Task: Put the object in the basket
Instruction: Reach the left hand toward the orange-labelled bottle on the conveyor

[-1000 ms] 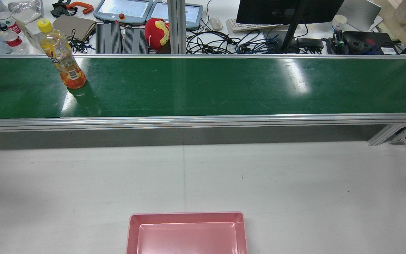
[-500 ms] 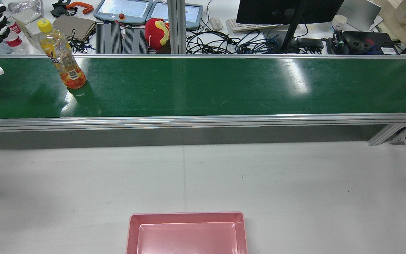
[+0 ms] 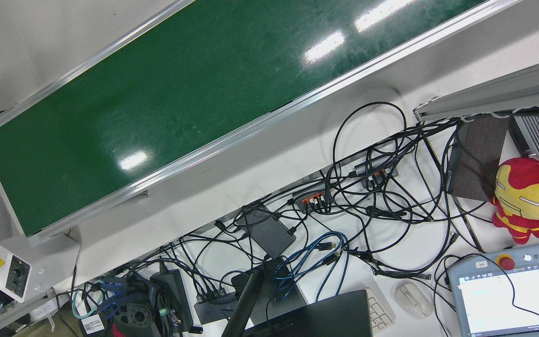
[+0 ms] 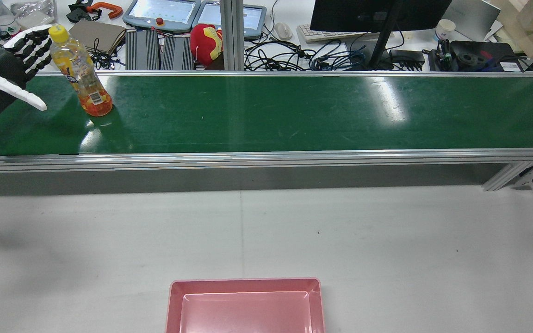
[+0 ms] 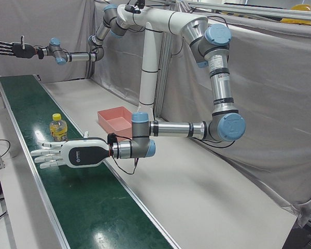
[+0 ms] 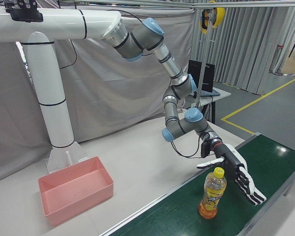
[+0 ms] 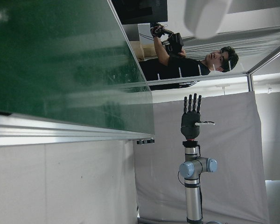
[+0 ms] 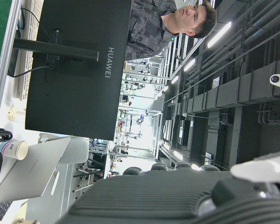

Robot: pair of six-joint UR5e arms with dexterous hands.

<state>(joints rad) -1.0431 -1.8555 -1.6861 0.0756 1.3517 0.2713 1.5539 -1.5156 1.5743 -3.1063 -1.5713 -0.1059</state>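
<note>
An orange juice bottle (image 4: pixel 83 74) with a yellow cap stands upright on the green conveyor belt (image 4: pixel 271 111), near its left end in the rear view. My left hand (image 4: pixel 6 74) is open with fingers spread, just left of the bottle and apart from it. The left-front view shows the hand (image 5: pixel 67 154) beside the bottle (image 5: pixel 57 128), and the right-front view shows the hand (image 6: pixel 234 172) beside the bottle (image 6: pixel 212 193). The pink basket (image 4: pixel 245 305) lies empty on the white table. My right hand (image 5: pixel 11 49) is open, raised high at the belt's far end.
An aluminium rail (image 4: pixel 266 159) edges the belt on the table side. Behind the belt is a desk with a monitor, tangled cables (image 3: pixel 367 196), teach pendants and a red plush toy (image 4: pixel 206 41). The white table (image 4: pixel 387 240) lies between belt and basket.
My left hand has come in from the left edge of the rear view and moved right toward the bottle. The bottle and basket have not moved.
</note>
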